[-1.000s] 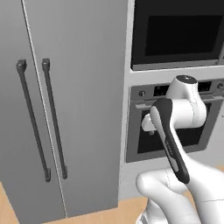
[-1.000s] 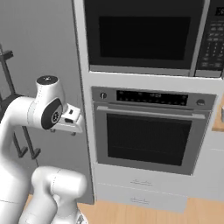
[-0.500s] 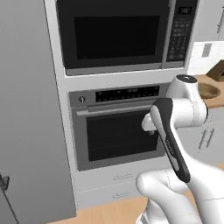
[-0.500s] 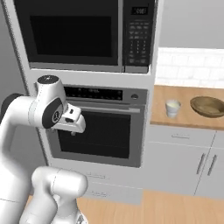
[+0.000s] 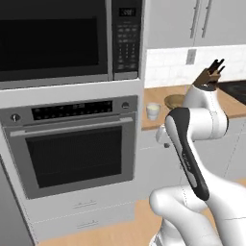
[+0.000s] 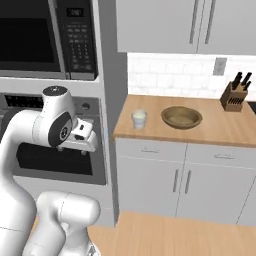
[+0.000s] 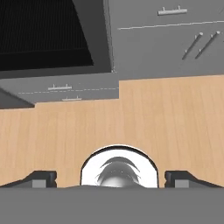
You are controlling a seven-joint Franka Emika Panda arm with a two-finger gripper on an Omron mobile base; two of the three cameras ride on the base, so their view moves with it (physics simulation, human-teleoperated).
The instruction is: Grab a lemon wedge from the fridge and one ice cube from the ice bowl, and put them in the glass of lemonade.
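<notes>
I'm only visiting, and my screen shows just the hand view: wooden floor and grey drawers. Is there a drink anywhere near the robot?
Observer: Yes. The glass of lemonade stands on the wooden counter, near the end that meets the oven column.
Visitor: And where is the ice kept?
Observer: The ice bowl sits on the same counter, to the right of the glass and apart from it.
Visitor: Anything else up there?
Observer: A knife block stands further right, close to the tiled wall.
</notes>
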